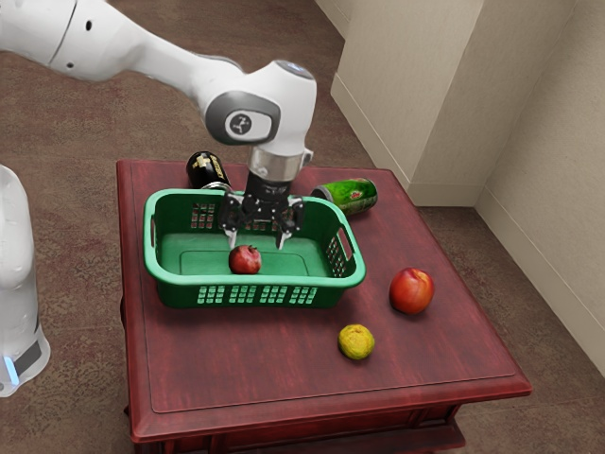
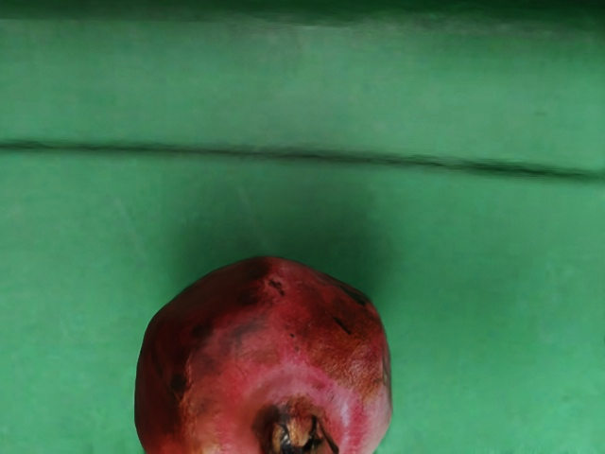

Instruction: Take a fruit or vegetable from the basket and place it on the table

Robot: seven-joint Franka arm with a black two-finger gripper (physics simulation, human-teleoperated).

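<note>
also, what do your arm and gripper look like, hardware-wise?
My arm is glossy white with rounded segments, small dark dots and a dark grey joint cover bearing a pale round logo. Below it sits a silvery collar, then a black gripper whose two slim fingers end in pale tips.

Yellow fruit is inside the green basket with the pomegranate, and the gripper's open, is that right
Not quite: the exterior view shows the yellow fruit on the table, outside the green basket. The pomegranate is inside it, and the gripper is open.

The hand [image 1: 256, 242] points downward, its two fingers [image 1: 283, 239] spread apart.
</note>
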